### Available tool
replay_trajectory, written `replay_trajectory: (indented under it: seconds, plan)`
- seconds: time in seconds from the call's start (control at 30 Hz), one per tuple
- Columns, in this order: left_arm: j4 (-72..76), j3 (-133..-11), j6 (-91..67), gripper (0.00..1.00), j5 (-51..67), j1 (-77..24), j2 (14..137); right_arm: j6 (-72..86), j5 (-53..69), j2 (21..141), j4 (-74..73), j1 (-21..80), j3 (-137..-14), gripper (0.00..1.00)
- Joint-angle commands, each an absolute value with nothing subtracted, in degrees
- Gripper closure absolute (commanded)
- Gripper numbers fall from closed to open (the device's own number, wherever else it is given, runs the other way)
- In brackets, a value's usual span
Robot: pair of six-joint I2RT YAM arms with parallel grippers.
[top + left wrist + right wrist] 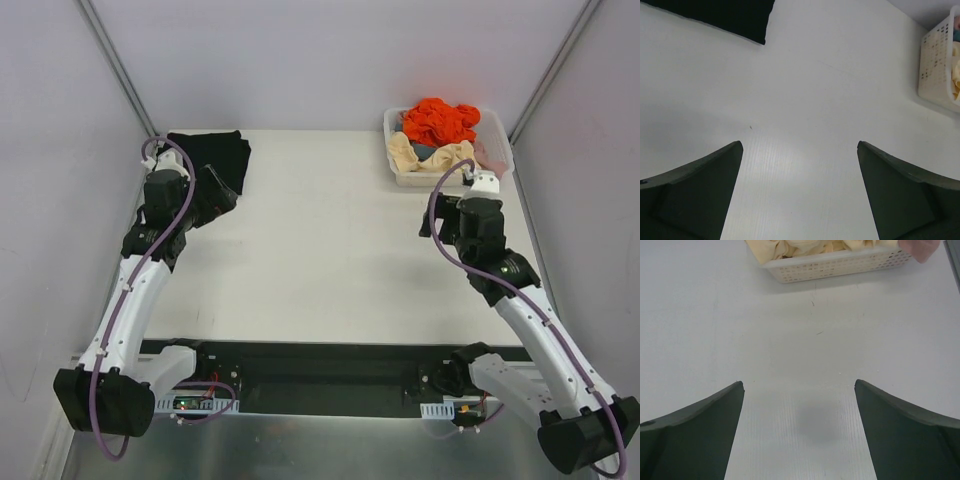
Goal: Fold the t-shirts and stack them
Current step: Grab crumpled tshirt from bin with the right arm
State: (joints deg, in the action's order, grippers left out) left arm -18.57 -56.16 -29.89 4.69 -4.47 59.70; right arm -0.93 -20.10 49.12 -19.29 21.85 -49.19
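A black t-shirt (212, 156) lies folded at the table's far left corner; its edge shows at the top left of the left wrist view (715, 12). A pale cream-yellow t-shirt (406, 150) lies crumpled in the white basket (503, 140) at the far right, and shows in the right wrist view (805, 247). My left gripper (800, 145) is open over bare table, just in front of the black shirt (222, 197). My right gripper (799, 384) is open and holds nothing. It hangs just short of the basket's near wall (482, 180).
The slotted basket (840, 262) also holds a bright orange cloth (440, 120) and a pink cloth (922, 247). Its side wall shows at the right in the left wrist view (937, 70). Grey walls close the table on three sides.
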Motion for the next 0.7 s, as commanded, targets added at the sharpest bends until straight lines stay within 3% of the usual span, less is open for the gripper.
replay_trajectory:
  seconds: [0.0,0.2,0.33,0.67]
  plan:
    - [-18.46,-58.27,-27.16,0.01,-2.46,-4.48,56.25,-0.97,-23.1,53.25,-18.63,21.62,-56.68,0.03]
    - [-18.46,-59.59,-26.11,0.01,-6.06,-4.48,56.42,-1.05,-35.58,65.81,-21.71,21.36,-69.5,0.03]
    - [-18.37,-61.26,-24.7,0.01,-4.23,-4.48,57.83,-3.34,-37.0,77.22,-21.53,20.22,-79.61,0.03]
    - [-17.75,-61.17,-26.36,0.01,-2.98,-4.48,59.76,-3.6,-24.53,99.38,-21.36,12.75,-102.9,0.03]
